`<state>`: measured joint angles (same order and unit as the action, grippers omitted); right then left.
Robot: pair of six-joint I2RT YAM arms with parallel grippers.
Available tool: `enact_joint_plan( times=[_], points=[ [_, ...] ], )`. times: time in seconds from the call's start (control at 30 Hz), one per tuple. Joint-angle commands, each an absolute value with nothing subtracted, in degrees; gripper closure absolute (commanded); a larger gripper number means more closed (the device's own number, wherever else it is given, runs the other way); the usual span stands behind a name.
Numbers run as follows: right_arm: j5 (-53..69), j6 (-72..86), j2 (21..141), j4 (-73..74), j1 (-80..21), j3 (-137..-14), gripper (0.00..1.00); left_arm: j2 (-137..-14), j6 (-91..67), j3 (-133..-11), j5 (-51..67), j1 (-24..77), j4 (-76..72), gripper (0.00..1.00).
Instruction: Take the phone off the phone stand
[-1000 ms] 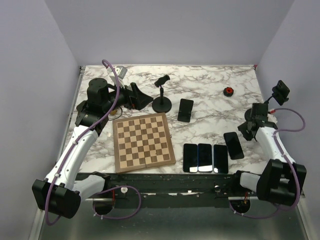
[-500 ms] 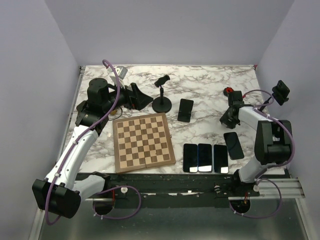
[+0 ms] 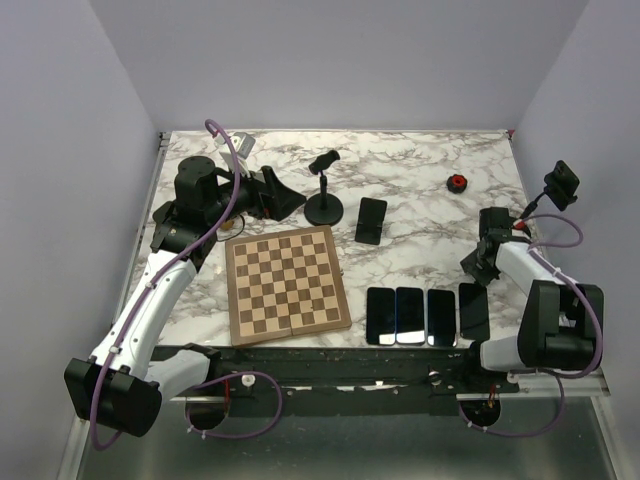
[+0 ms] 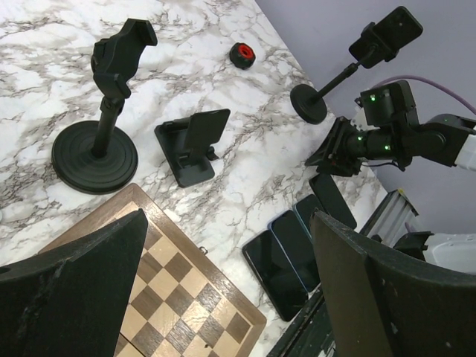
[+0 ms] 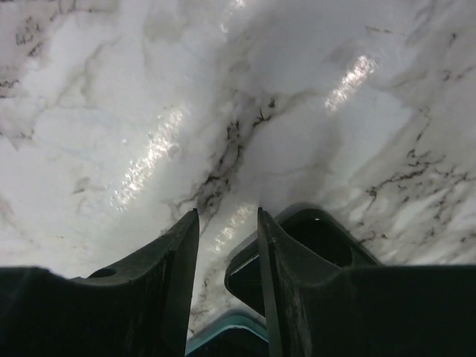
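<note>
A small black desk stand [image 4: 184, 160] stands empty right of the chessboard; the stand also shows in the left wrist view [image 4: 207, 126]. A phone [image 3: 564, 184] sits clamped on a tall stand at the table's right edge. My left gripper [image 3: 290, 203] is wide open and empty, hovering left of the empty round-base clamp stand [image 3: 324, 195]. My right gripper [image 3: 472, 268] is low over the marble, its jaws slightly apart and empty [image 5: 227, 212]. A flat black phone [image 5: 312, 245] lies just right of its right finger.
A chessboard [image 3: 287, 283] lies front left. Several phones lie flat in a row [image 3: 410, 316] at the near edge, the rightmost one [image 3: 473, 310] under my right gripper. A small red and black knob [image 3: 457, 182] sits at the back right.
My right arm swung in toward the middle, then back down to the near right. The loose tilted phone now lies straight at the end of the row. The left arm has not moved.
</note>
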<state>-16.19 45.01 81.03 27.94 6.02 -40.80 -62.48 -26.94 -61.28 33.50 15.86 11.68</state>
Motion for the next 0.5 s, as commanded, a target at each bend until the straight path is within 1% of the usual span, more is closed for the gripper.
enact_joint_plan(
  times=[0.0,0.17,0.2,0.4,0.43,0.47],
  points=[
    [-15.59,46.11,76.85,33.72,6.13,-40.19,0.54,-62.41,-27.59,-62.31,34.67,15.82,10.25,0.01],
    [-14.97,39.47,75.40,36.64,6.05,-48.01,0.53,-62.24,-27.68,-62.22,34.63,16.08,10.20,0.02],
    [-16.02,38.52,74.89,37.88,5.99,-50.74,0.48,-62.16,-27.69,-62.22,34.64,16.16,10.20,0.01],
    [-21.62,32.92,70.96,41.55,5.99,-64.65,0.04,-61.37,-27.29,-62.58,34.48,16.19,10.54,0.02],
    [-22.31,32.27,70.89,42.06,6.02,-66.84,0.00,-61.15,-27.17,-62.66,34.48,16.17,10.63,0.02],
    [-23.60,31.93,71.18,43.02,6.04,-69.70,0.00,-60.87,-26.95,-62.67,34.25,16.17,10.66,0.01]
  ],
)
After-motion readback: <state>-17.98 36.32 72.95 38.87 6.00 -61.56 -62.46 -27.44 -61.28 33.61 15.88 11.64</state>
